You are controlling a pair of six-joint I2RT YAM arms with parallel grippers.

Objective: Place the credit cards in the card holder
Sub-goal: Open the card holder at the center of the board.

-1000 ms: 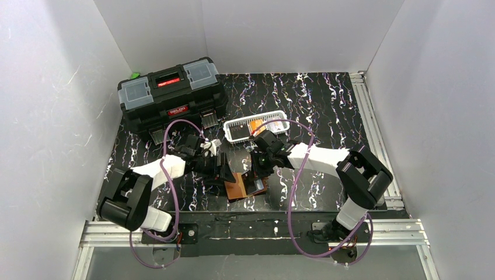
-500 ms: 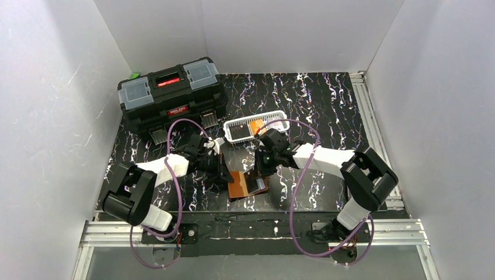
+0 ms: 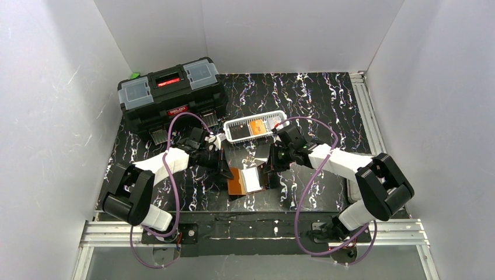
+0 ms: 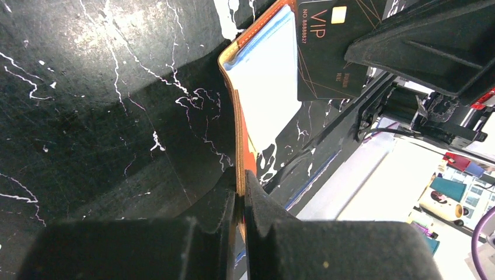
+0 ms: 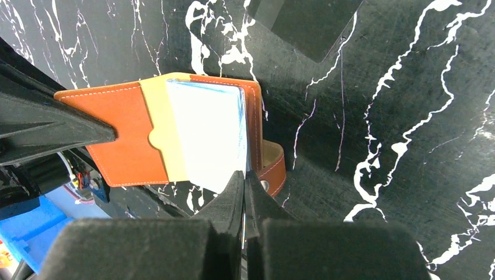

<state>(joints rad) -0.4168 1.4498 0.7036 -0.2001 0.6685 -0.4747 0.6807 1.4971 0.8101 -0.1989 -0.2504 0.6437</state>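
White walls close in a black table (image 3: 327,105) veined with white. At its far left sits a black toolbox (image 3: 172,96) with a red handle. Just right of the toolbox, at the far middle, lies a white slotted basket (image 3: 236,129) with orange cards (image 3: 257,126) in it.

Both arms reach in toward the near middle, where the card holder (image 5: 117,134) lies open on the table, orange-brown inside, its clear sleeves fanned up pale. The left gripper (image 4: 240,198) is closed thin on the holder's left cover edge, which runs straight in between its fingers. The right gripper (image 5: 244,178) is likewise closed narrow on a thin black card, held upright at the holder's right edge. The snap tab (image 5: 274,166) curls out on the table just right of that grip.

The black card (image 4: 321,52), marked VIP, is just right of the sleeves.
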